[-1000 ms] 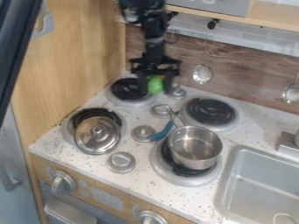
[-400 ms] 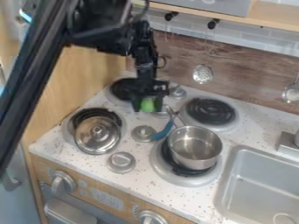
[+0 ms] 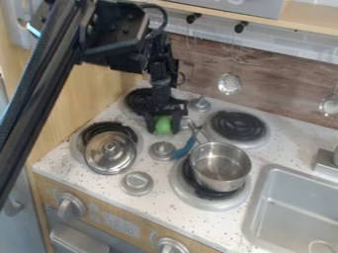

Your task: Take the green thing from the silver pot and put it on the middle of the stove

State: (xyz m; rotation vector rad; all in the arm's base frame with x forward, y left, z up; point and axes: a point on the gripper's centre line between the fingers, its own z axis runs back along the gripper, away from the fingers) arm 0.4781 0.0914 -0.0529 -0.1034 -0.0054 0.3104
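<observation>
"How does my arm [image 3: 159, 62] look?"

"Black all over, I'd say: a long ridged bar [image 3: 41, 94]; above the gripper [image 3: 163, 129], a boxy housing [image 3: 115, 42] with round fittings [image 3: 125, 28] and a looped cable [image 3: 164, 18]."

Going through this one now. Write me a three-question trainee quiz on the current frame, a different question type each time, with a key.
1. Multiple choice: where is the green thing?
a) in the sink
b) held in the end effector
c) on the shelf
2. True or false: the silver pot sits on a burner.
3. Fill in: the knob of the lid faces ____ (up or down).

Key: 1 b; 2 true; 3 up
</observation>
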